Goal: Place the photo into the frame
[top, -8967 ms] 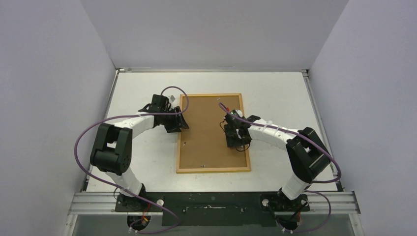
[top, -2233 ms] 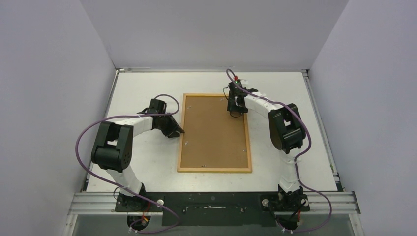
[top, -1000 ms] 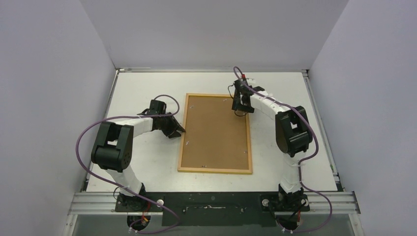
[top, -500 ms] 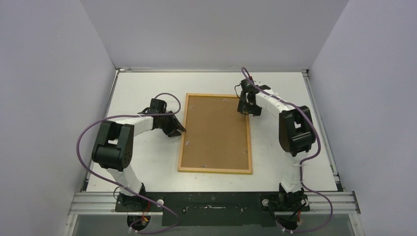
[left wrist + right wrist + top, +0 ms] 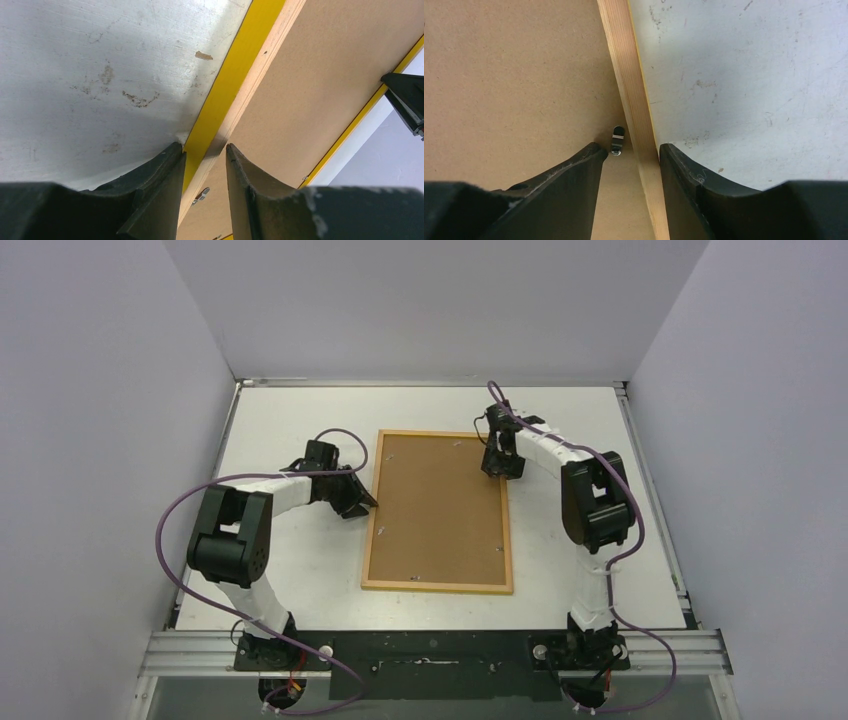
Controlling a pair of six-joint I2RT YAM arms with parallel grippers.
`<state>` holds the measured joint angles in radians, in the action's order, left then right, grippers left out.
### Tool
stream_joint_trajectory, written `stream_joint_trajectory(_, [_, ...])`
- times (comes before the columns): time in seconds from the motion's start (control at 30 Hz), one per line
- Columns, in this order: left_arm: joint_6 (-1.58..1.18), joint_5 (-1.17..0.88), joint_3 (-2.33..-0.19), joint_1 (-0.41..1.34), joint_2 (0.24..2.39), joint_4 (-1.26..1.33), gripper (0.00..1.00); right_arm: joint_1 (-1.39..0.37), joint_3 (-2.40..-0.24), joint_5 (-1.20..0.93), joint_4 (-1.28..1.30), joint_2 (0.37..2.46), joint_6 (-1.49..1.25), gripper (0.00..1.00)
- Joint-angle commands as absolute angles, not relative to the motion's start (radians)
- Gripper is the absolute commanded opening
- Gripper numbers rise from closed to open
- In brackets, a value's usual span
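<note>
The frame lies face down on the white table, light wood rails up, with the brown backing board inside it. The photo is hidden. My left gripper is at the frame's left rail. In the left wrist view its jaws close on the yellow and wood edge. My right gripper is at the upper right rail. In the right wrist view it is open and straddles the wood rail, the outer finger against it.
A small metal turn clip sits on the backing board just inside the right rail; another shows by the left rail. White table surrounds the frame, with grey walls on three sides.
My right gripper has moved from over the board's right side up to the frame's upper right rail. The frame has shifted and turned slightly. The left gripper has stayed at the left rail.
</note>
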<state>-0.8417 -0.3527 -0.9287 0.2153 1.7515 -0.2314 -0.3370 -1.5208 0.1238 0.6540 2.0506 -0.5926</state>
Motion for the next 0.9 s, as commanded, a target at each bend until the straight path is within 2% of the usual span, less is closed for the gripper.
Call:
stream_joint_trajectory(0.0, [-0.816,-0.354,-0.953,0.221,1.775,-0.23,0.34,-0.335,-1.533,0.137,0.606,2.054,-0.616,0.47])
stream_joint_trajectory(0.1, [-0.816,-0.358,-0.953,0.223,1.781,-0.231,0.34,-0.332,-1.535,0.142,0.596,2.057,-0.626,0.5])
stream_joint_trajectory(0.27, [-0.816,-0.362,-0.953,0.224,1.787,-0.232,0.34,-0.33,-1.535,0.152,0.583,2.063,-0.643,0.48])
stream_joint_trajectory(0.5, [-0.813,-0.364,-0.953,0.226,1.789,-0.232,0.34,-0.323,-1.517,0.16,0.572,2.053,-0.661,0.34])
stream_joint_trajectory(0.73, [-0.812,-0.367,-0.956,0.227,1.792,-0.232,0.34,-0.321,-1.52,0.149,0.577,2.061,-0.655,0.32])
stream_joint_trajectory(0.87, [-0.811,-0.366,-0.958,0.228,1.793,-0.233,0.34,-0.323,-1.519,0.141,0.576,2.063,-0.655,0.27])
